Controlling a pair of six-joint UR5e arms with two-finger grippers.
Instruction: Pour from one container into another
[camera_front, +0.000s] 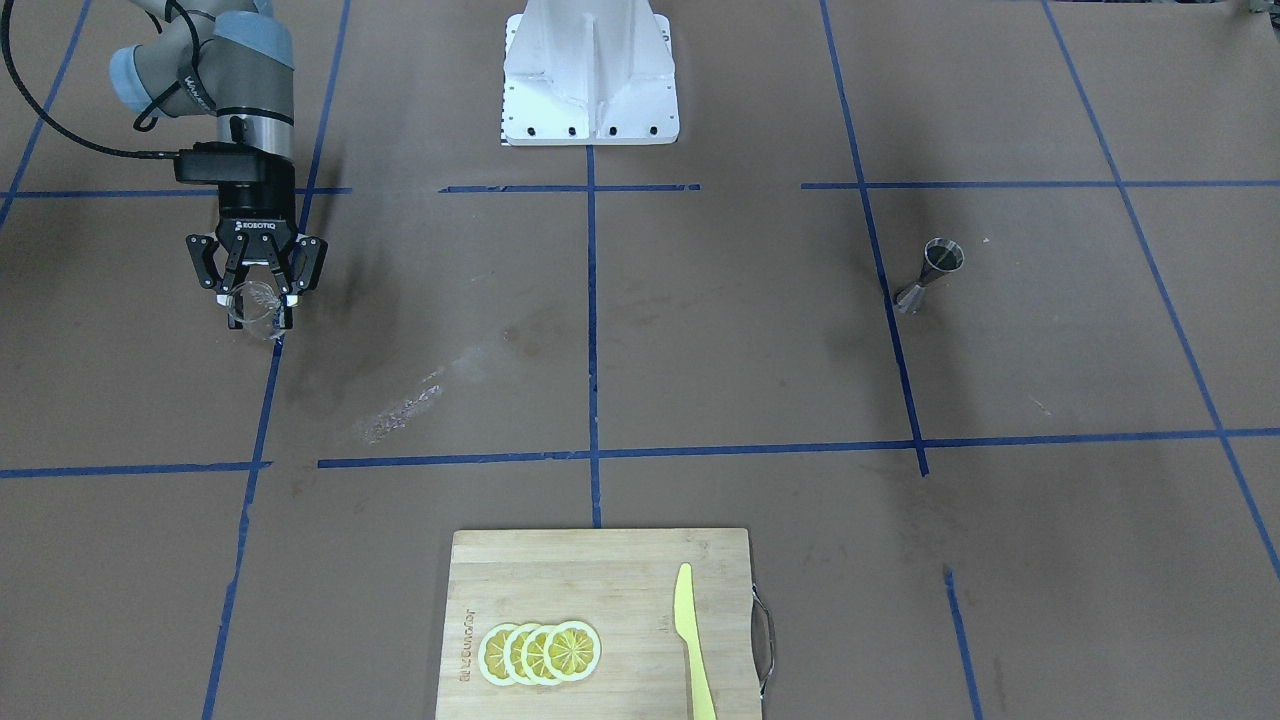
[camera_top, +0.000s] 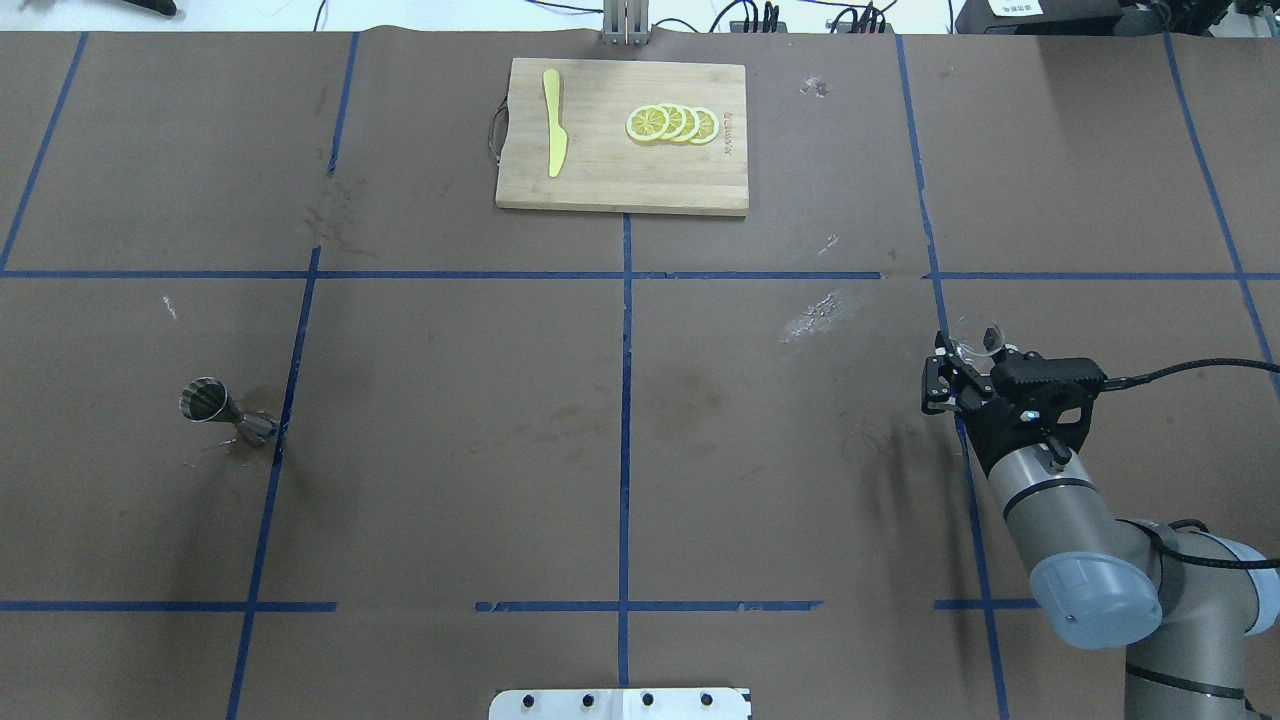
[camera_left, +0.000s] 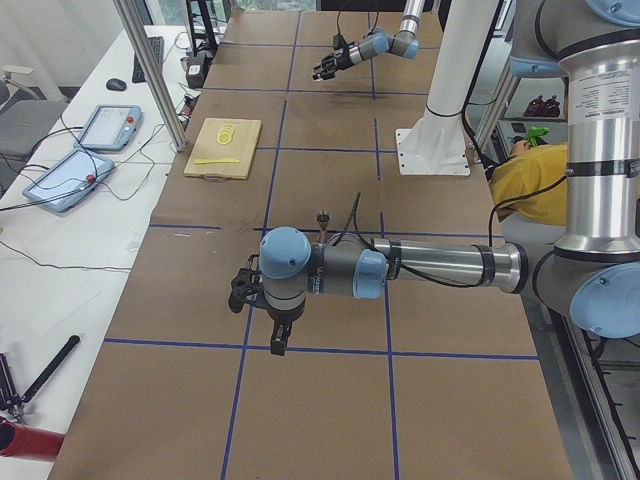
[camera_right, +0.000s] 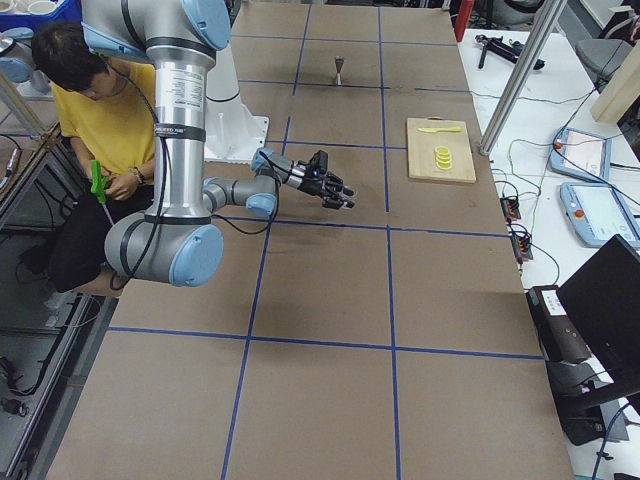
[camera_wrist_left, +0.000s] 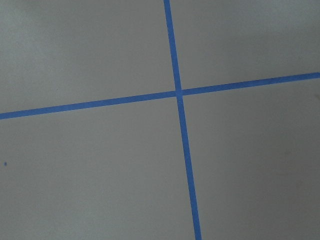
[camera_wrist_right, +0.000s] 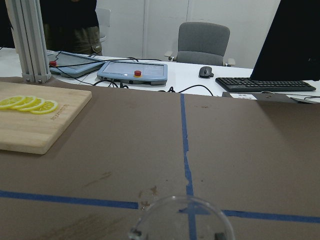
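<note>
My right hand (camera_front: 258, 300) is clamping the cup (camera_front: 255, 316), apparently holding it just off the surface (camera_front: 700, 350) at the right. The jigger (camera_front: 930, 275) is standing far left. My left hand (camera_left: 245, 290) is hovering; I cannot tell its grip.

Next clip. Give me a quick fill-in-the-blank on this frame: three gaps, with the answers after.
1. The glass cup is gripped in the robot's ____ pincer.
2. The steel jigger stands ____ on the table, far from the cup.
3. On the cutting board, beside the yellow knife, lie ____ overlapping lemon slices.

Missing words: right; upright; four.
</note>
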